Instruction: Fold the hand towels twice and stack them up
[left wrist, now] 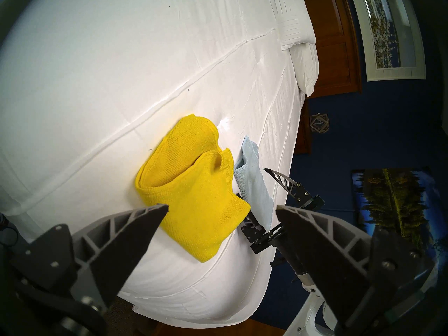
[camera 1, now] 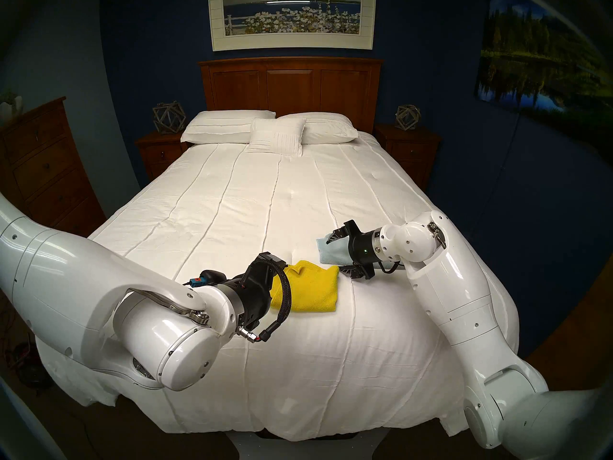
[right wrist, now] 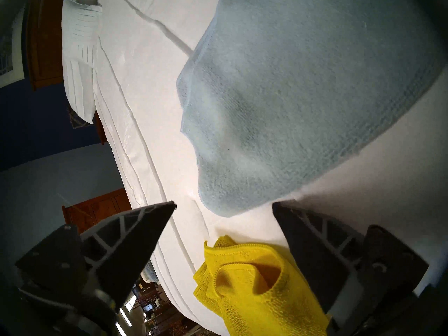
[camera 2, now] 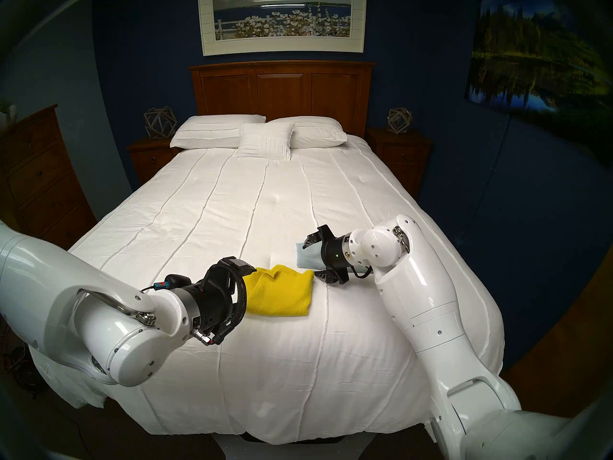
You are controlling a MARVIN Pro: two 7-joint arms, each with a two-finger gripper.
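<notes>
Because both are soft, light microfibre, the folded yellow hand towel (camera 1: 306,288) and blue hand towel (camera 1: 335,252) at its 1 o'clock on the bedspread (camera 1: 232,200) suit edge pinches; right gripper (camera 1: 346,255) and left gripper (left wrist: 221,208) fingers gape empty.

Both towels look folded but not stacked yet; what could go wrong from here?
1. The yellow towel has a loose, gaping top layer; lifting it may undo the fold.
2. The open right pincer straddles the light blue towel and may pinch the white bedspread too.
</notes>
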